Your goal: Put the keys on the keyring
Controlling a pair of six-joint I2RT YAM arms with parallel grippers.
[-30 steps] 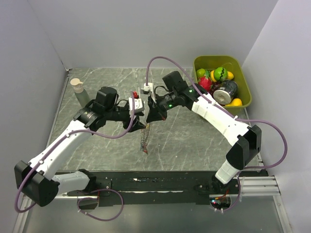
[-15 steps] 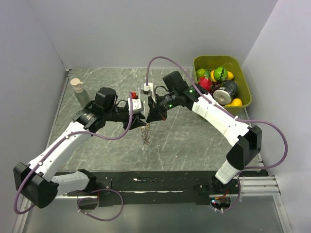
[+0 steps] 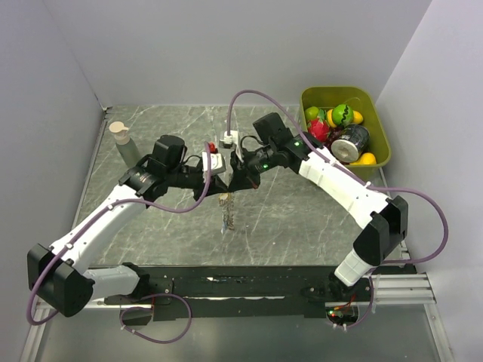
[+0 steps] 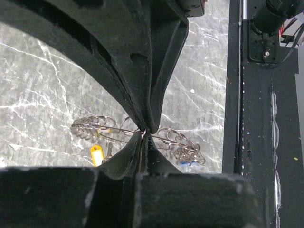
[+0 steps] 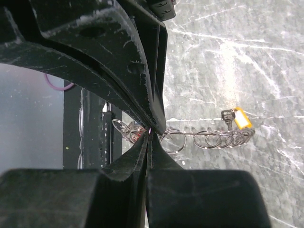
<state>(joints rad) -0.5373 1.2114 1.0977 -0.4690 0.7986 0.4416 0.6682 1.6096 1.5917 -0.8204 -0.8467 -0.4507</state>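
The keyring (image 3: 227, 214), a thin wire loop strung with small silvery rings, hangs above the marble table between both arms. My left gripper (image 3: 212, 185) is shut on its wire, jaws pressed together at the pinch (image 4: 144, 133). My right gripper (image 3: 237, 181) is shut on the same wire right beside it (image 5: 151, 133). Silvery rings (image 4: 176, 140) (image 5: 214, 139) spread to either side of the jaws. A yellow-headed key (image 4: 96, 155) (image 5: 239, 118) and a blue key head (image 4: 187, 163) sit against the rings. Whether they are threaded on, I cannot tell.
A green bin (image 3: 383, 154) with toy fruit and a can stands at the back right. A pale bottle (image 3: 121, 140) stands at the back left. A black strip (image 3: 249, 276) runs along the near table edge.
My left gripper has closed onto the keyring's wire next to the right gripper. The hanging bundle has shortened and swung slightly. The right gripper stays shut in place.
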